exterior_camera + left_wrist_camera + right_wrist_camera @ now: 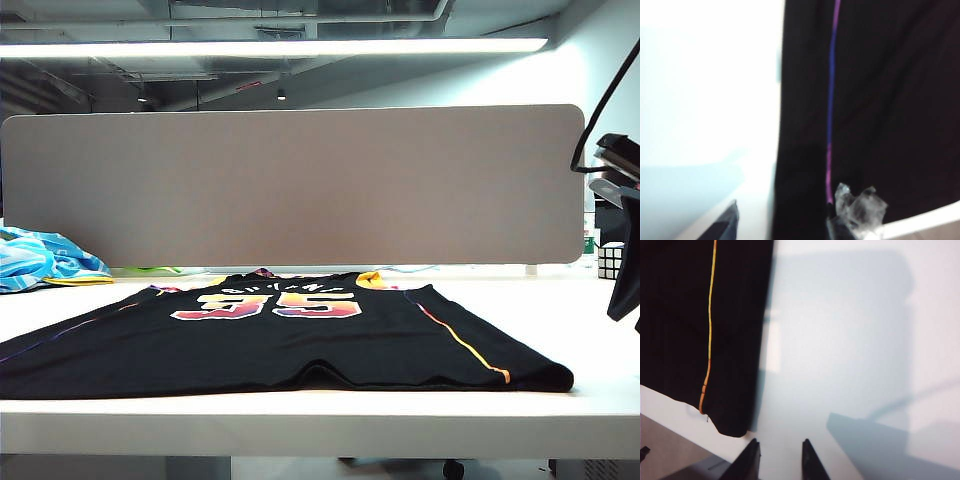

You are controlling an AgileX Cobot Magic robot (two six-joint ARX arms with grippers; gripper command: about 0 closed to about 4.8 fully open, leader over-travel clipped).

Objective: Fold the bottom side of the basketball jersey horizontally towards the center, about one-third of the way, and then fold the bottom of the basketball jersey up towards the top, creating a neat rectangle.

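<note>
While both arms hang off to the sides, the basketball jersey point(290, 335) lies flat on the white table point(320, 425), black smooth fabric with a gradient 35 and thin multicoloured side stripes, its near hem doubled over, neck toward the grey partition point(290, 185). The left gripper point(785, 225) is above its purple-striped edge, jaws apart; the right gripper point(780, 460) is beside its corner, jaws slightly parted, empty.
</note>
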